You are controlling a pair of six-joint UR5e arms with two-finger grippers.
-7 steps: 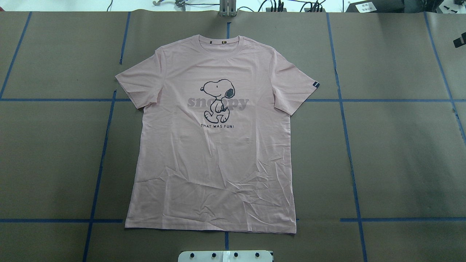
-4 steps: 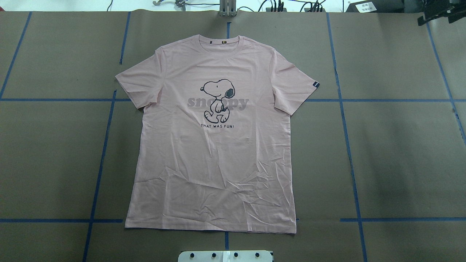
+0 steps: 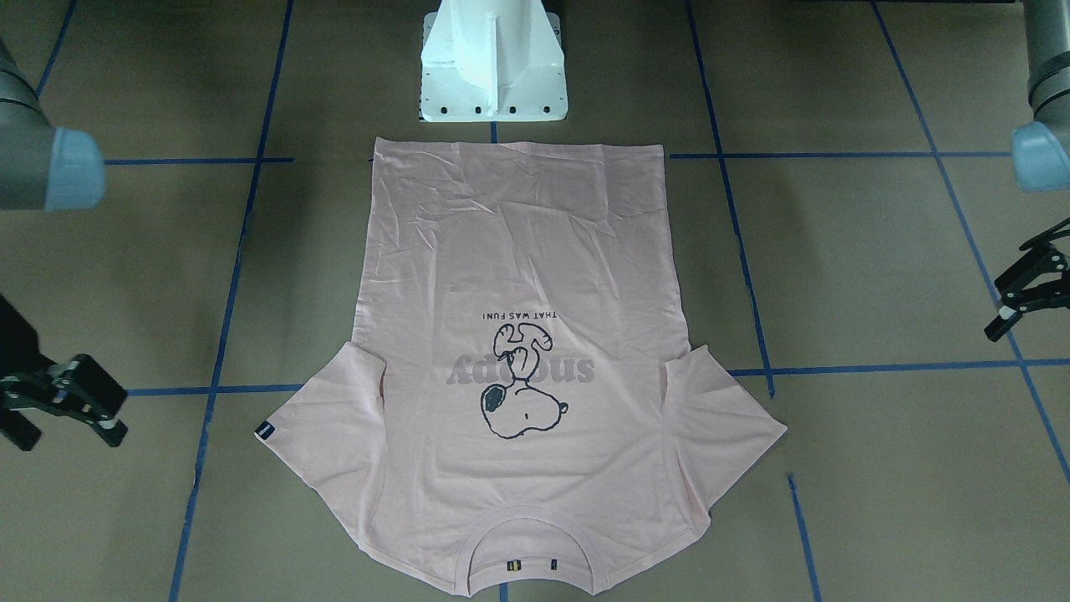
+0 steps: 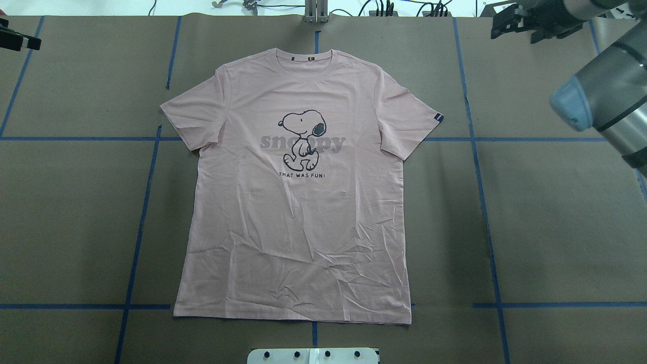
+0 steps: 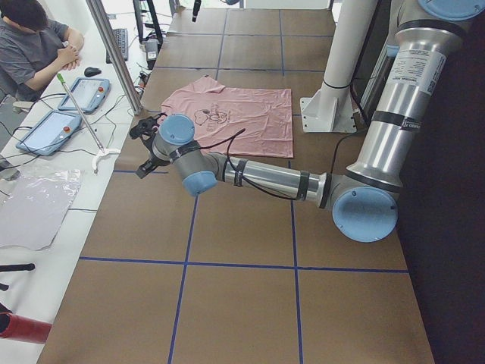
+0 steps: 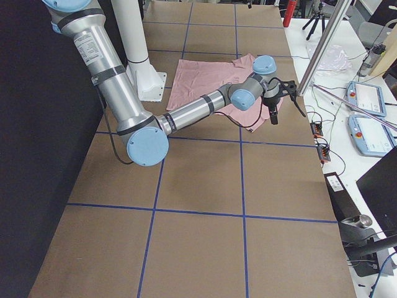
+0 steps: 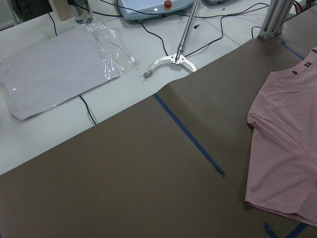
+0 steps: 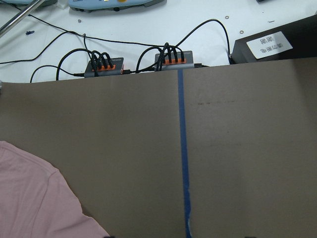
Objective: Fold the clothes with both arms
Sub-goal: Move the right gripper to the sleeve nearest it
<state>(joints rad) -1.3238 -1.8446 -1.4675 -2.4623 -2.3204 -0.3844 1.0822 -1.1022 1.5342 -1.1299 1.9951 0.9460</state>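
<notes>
The clothes are one pale pink T-shirt (image 4: 298, 217) lying flat, print up, on the brown table, collar at the far edge and hem toward the robot base. It also shows in the front-facing view (image 3: 518, 251). My left gripper (image 3: 1007, 293) hovers open beyond the shirt's left sleeve; only its tip (image 4: 20, 39) shows at the overhead view's top-left edge. My right gripper (image 3: 71, 418) hovers open off the tagged right sleeve, and shows at the far right corner (image 4: 498, 25) from overhead. Neither touches the shirt. The wrist views catch a shirt sleeve (image 7: 292, 144) and a shirt corner (image 8: 34, 198).
The white pedestal base (image 3: 491, 67) stands just behind the hem. Blue tape lines (image 4: 480, 192) grid the table. A white bench beyond the far edge holds teach pendants (image 5: 83, 95), cables (image 8: 104, 64) and a plastic bag (image 7: 59, 64). A person (image 5: 38, 45) sits there.
The right arm has swung into the overhead view and its gripper has moved left along the far edge. The left gripper's tip has appeared at the top-left edge. The shirt has not moved.
</notes>
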